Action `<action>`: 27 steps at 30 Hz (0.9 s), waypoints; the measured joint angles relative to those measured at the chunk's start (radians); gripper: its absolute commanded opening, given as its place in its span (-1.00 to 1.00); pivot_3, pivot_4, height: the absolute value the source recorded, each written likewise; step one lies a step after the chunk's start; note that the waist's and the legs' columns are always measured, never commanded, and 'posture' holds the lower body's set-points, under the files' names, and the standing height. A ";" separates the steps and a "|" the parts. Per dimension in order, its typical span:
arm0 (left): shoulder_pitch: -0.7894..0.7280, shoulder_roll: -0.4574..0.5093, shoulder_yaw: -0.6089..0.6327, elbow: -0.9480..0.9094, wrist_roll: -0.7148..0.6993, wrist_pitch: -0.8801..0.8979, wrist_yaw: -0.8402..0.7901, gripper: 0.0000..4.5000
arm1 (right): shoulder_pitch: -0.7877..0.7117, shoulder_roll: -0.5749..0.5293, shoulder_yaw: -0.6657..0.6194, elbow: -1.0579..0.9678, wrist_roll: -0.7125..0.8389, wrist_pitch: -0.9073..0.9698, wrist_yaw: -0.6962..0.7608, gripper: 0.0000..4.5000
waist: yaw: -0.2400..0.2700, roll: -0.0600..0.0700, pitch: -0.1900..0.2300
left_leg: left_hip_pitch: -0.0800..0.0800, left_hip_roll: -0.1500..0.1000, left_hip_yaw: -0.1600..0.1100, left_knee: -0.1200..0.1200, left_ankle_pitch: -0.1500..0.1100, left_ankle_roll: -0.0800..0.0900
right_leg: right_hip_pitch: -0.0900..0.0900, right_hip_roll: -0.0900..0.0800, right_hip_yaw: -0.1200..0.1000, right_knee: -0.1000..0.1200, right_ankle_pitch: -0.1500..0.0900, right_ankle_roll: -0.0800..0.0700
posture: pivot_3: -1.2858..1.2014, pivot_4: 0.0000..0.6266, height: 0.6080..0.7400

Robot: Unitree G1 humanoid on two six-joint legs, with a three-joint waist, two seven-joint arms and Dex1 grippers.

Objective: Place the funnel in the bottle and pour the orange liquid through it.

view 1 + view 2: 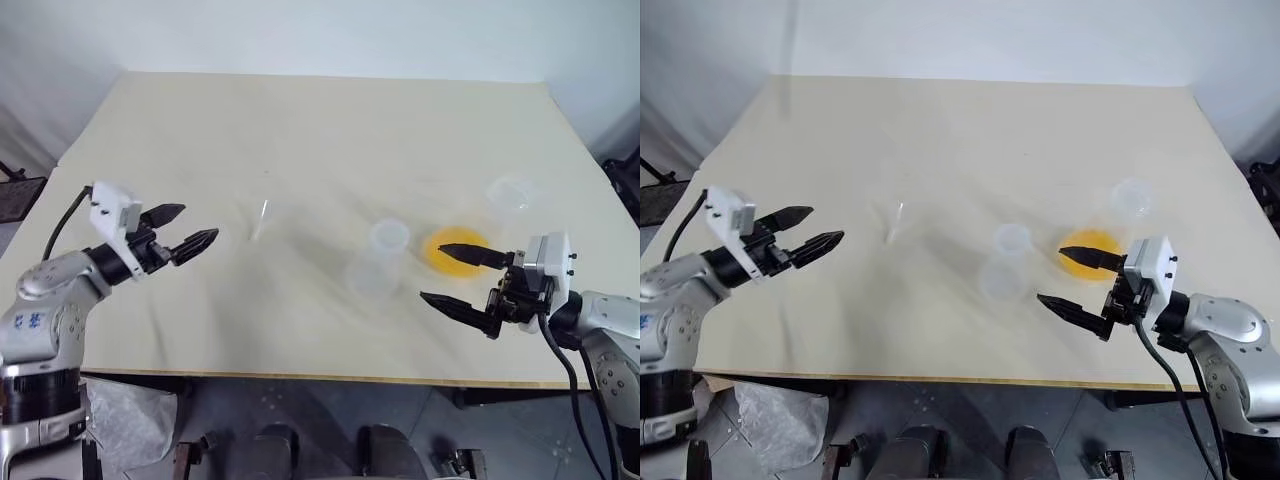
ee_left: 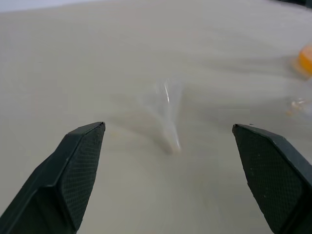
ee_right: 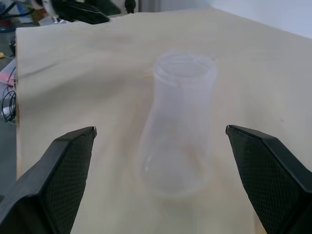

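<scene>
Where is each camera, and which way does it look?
Head views: look down on the table; both arms show.
Left wrist view: along the open left hand at the funnel.
Right wrist view: along the open right hand at the bottle.
Shared: the head views show funnel and bottle too.

Head stereo downward; wrist cameras close.

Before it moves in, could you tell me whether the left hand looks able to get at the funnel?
Probably yes: the left hand is open and aimed at the funnel, with only bare table between them.
</scene>
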State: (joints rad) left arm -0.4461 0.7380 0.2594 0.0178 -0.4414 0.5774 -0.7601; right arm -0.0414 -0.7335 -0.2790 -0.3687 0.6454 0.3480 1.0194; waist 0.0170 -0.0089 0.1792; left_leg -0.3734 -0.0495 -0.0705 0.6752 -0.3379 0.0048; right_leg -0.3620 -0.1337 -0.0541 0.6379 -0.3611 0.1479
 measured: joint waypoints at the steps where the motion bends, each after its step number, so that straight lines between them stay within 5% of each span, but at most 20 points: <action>1: -0.028 0.014 -0.030 0.018 0.015 0.027 0.004 0.98 | 0.009 0.005 0.000 -0.007 -0.001 -0.001 -0.005 1.00 | -0.003 0.000 0.000 | 0.000 0.000 0.000 0.000 0.000 0.000 | 0.000 0.001 -0.001 0.000 0.000 0.000 | 0.03 -0.52 1.00; 6: -0.217 0.067 -0.233 0.144 0.114 0.141 -0.043 0.98 | 0.055 0.032 -0.004 -0.055 -0.006 -0.018 -0.041 1.00 | -0.008 0.000 0.000 | 0.001 0.000 0.001 0.002 0.000 0.000 | 0.000 0.001 -0.004 0.004 0.000 0.000 | 0.03 -0.52 1.00; 12: -0.460 0.020 -0.426 0.367 0.246 0.228 -0.066 0.98 | 0.072 0.051 0.000 -0.074 -0.016 -0.031 -0.072 1.00 | -0.004 0.000 0.000 | 0.001 -0.001 0.001 0.004 0.000 0.000 | 0.000 0.001 -0.004 0.005 0.000 0.000 | 0.03 -0.52 1.00; 27: -0.752 -0.185 -0.573 0.761 0.433 0.297 -0.076 0.98 | 0.061 0.060 0.024 -0.084 -0.028 -0.041 -0.103 1.00 | -0.001 -0.001 0.001 | -0.001 -0.003 0.001 0.004 0.000 0.000 | -0.002 0.000 -0.004 0.006 0.000 0.000 | 0.03 -0.52 1.00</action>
State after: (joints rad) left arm -1.1980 0.5532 -0.3134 0.7790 -0.0087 0.8740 -0.8356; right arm 0.0191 -0.6738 -0.2554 -0.4529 0.6172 0.3070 0.9168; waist 0.0156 -0.0097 0.1798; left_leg -0.3748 -0.0524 -0.0695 0.6795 -0.3377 0.0050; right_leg -0.3642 -0.1337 -0.0580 0.6440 -0.3610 0.1484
